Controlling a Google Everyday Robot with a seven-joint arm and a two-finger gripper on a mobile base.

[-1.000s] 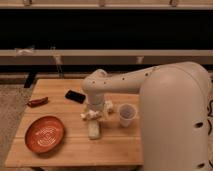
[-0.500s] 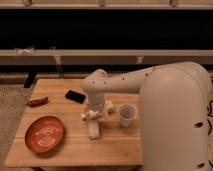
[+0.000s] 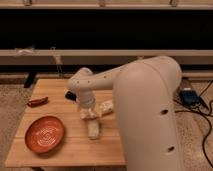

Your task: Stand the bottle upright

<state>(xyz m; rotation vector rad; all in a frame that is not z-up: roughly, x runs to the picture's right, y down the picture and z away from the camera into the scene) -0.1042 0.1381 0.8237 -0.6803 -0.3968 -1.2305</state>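
Observation:
A pale bottle (image 3: 94, 130) lies on its side near the middle of the wooden table (image 3: 70, 152), its length running toward the front edge. My gripper (image 3: 93, 113) hangs straight down from the white arm (image 3: 145, 105), just above the bottle's far end. Its light fingers (image 3: 106, 106) are spread open, and nothing is held between them. Whether they touch the bottle I cannot tell.
An orange plate (image 3: 45, 135) sits at the table's front left. A small red object (image 3: 37, 102) lies at the left edge and a flat black object (image 3: 71, 95) lies behind the gripper. The arm's bulk covers the table's right side. Cables (image 3: 192, 97) lie on the floor at right.
The arm's bulk has shifted left in view and now hides the white cup that stood right of the gripper. The gripper stays over the lying bottle.

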